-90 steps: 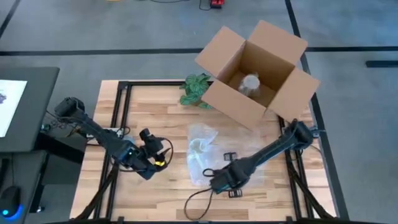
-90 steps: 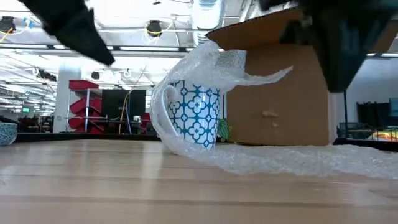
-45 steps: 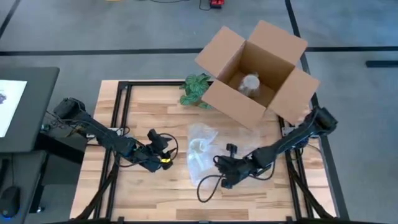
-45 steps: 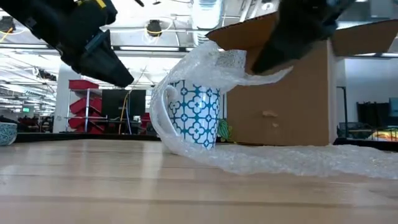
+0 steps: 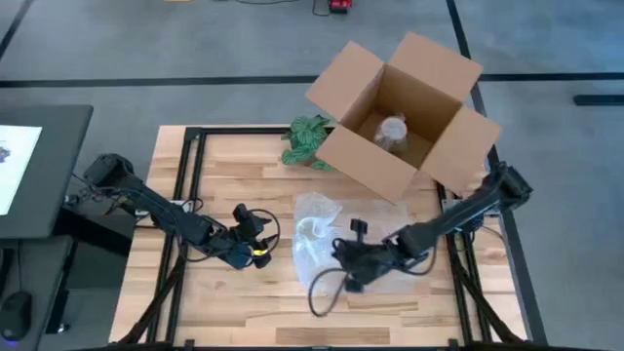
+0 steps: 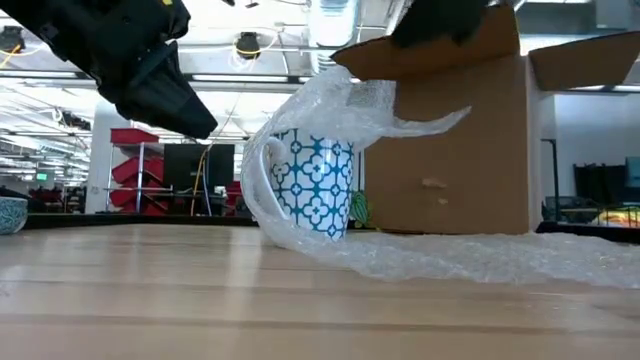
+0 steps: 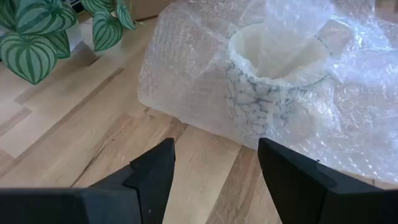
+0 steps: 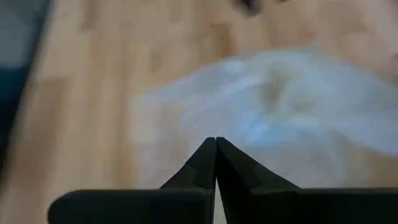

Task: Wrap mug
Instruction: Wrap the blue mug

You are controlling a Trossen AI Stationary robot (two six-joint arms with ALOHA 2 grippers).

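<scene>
A white mug with a teal pattern [image 6: 318,185] stands upright on a sheet of bubble wrap [image 5: 327,242] near the table's middle. One flap of the wrap [image 6: 350,105] is draped over the mug's top, and the rest lies flat toward the right [image 6: 500,258]. My left gripper [image 7: 214,155] hovers open left of the mug [image 7: 273,68], pointing at it [image 5: 261,246]. My right gripper [image 8: 216,140] is shut with nothing between its fingers, above the wrap just right of the mug [image 5: 341,257].
An open cardboard box [image 5: 400,107] with a wrapped item inside [image 5: 392,129] stands at the far right. A green leafy plant [image 5: 307,141] sits left of it. In the low view a bowl's edge [image 6: 10,212] shows far left. Bare wood lies along the near edge.
My right gripper has risen from near the table's front edge and gone toward the far edge, turning, and is now above the wrap beside the mug. My left gripper has come down and moved right, toward the mug. Mug and wrap have stayed put.
</scene>
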